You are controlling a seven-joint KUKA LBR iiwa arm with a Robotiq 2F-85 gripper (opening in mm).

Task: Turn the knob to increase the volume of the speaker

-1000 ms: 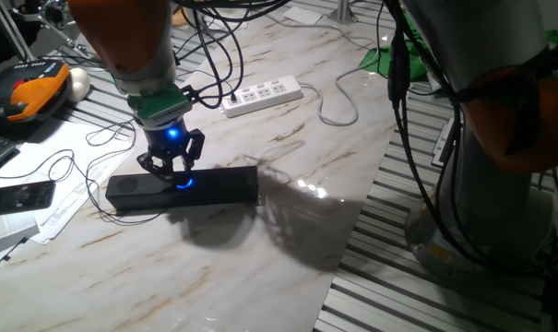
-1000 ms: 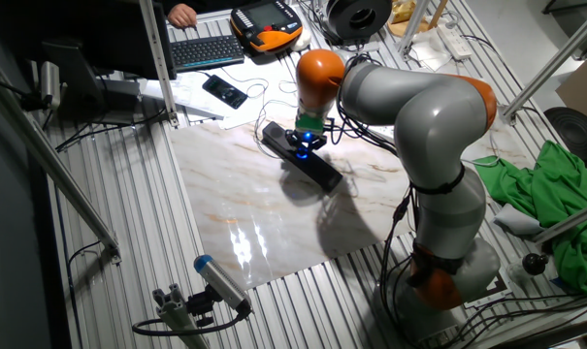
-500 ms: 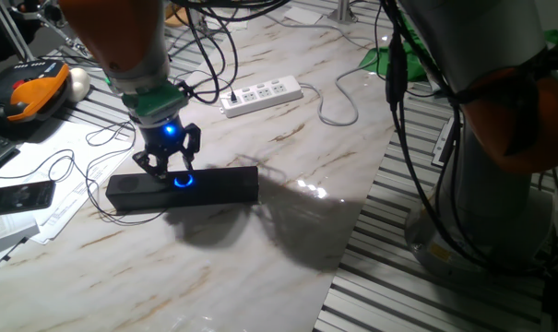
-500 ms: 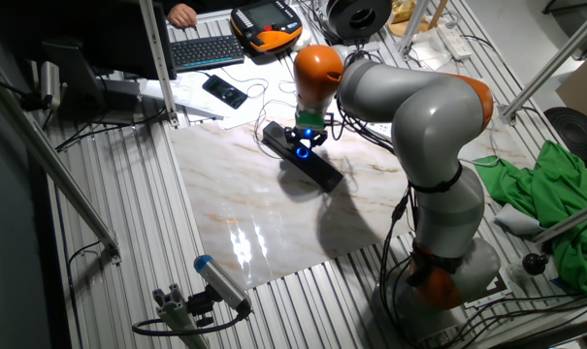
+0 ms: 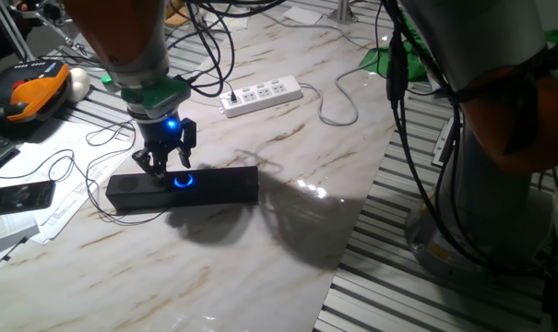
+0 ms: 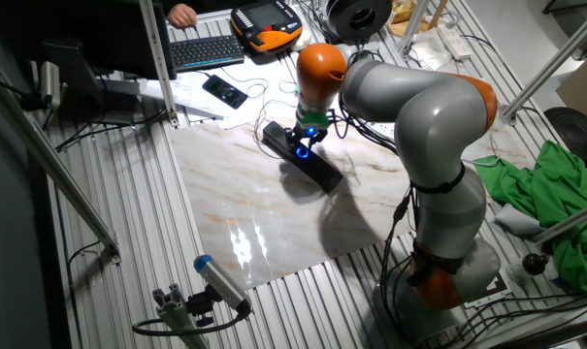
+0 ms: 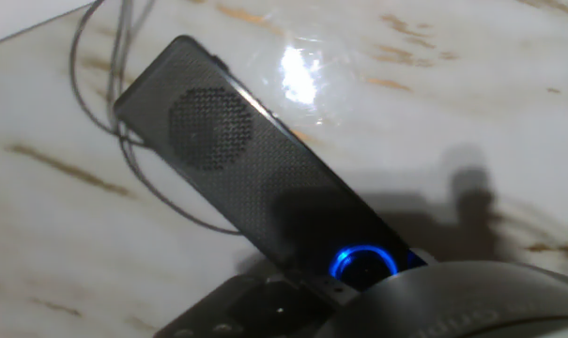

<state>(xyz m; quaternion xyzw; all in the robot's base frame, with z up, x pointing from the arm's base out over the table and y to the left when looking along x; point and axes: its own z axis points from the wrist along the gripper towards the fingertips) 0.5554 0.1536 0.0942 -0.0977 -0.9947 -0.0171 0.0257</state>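
The speaker (image 5: 219, 185) is a long black bar lying on the marble table; it also shows in the other fixed view (image 6: 315, 167) and in the hand view (image 7: 237, 169). Its knob (image 5: 183, 181) glows with a blue ring in the middle of the bar and is uncovered in both fixed views (image 6: 300, 151) (image 7: 362, 266). My gripper (image 5: 166, 165) hangs just above the bar, slightly left of the knob, and is not touching it. Its fingers look spread and hold nothing. In the other fixed view the gripper (image 6: 307, 139) sits right over the bar.
A white power strip (image 5: 263, 94) lies behind the speaker with cables around it. A flat black phone (image 5: 18, 196) and papers lie at the left, an orange pendant (image 5: 29, 92) behind them. The speaker's thin cable (image 7: 124, 141) loops at its left end. The table edge (image 5: 352, 240) runs at the right.
My gripper has opened wider and turned a little. The knob's blue ring, earlier between the fingers, now shows more in the fixed views. The speaker has not moved.
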